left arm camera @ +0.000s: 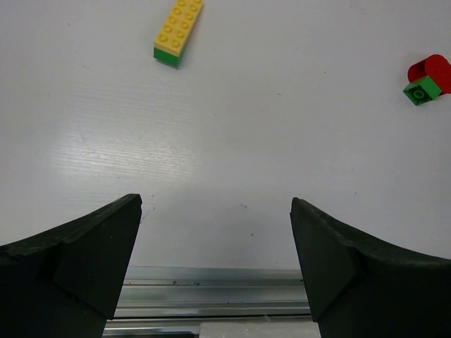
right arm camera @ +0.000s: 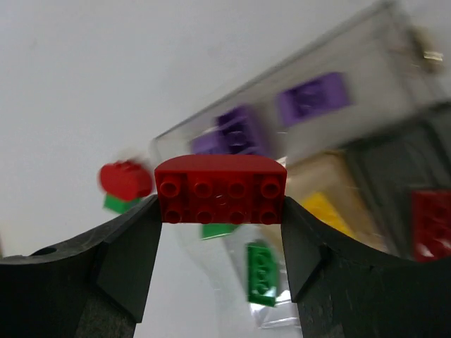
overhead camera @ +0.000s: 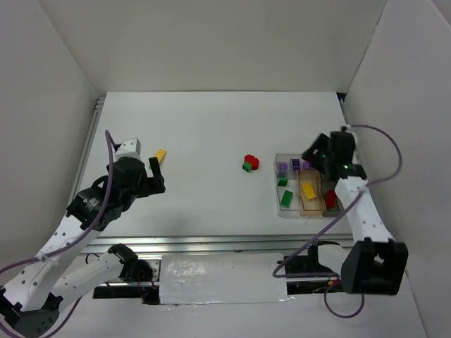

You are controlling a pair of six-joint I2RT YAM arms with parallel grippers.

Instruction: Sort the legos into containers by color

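White walls close in a pale surface point(overhead camera: 211, 134) on three sides. Toward its right edge sits the clear divided box point(overhead camera: 309, 205), part of its floor tinted tan. In it lie three purple bricks point(overhead camera: 282, 166) along the far side, two green bricks point(overhead camera: 287, 198) at the left, a yellow piece point(overhead camera: 309, 189) on the tan floor and a red piece point(overhead camera: 330, 199) at the right.

The right pincer point(right arm camera: 220, 204) hangs over the box's far right part, pinching a red brick point(right arm camera: 220, 189) by its two ends – studs face the wrist camera, and that view is blurred.

The left pincer point(left arm camera: 215, 211) is spread wide with nothing between its fingers, high over bare surface near the metal rail point(left arm camera: 211, 282). Just ahead of it lies a long yellow brick point(left arm camera: 178, 32) with green showing at one end. Well apart from both arms, near the middle, a rounded red block point(overhead camera: 251, 160) touches a small green block point(overhead camera: 246, 167) – both outside the box.
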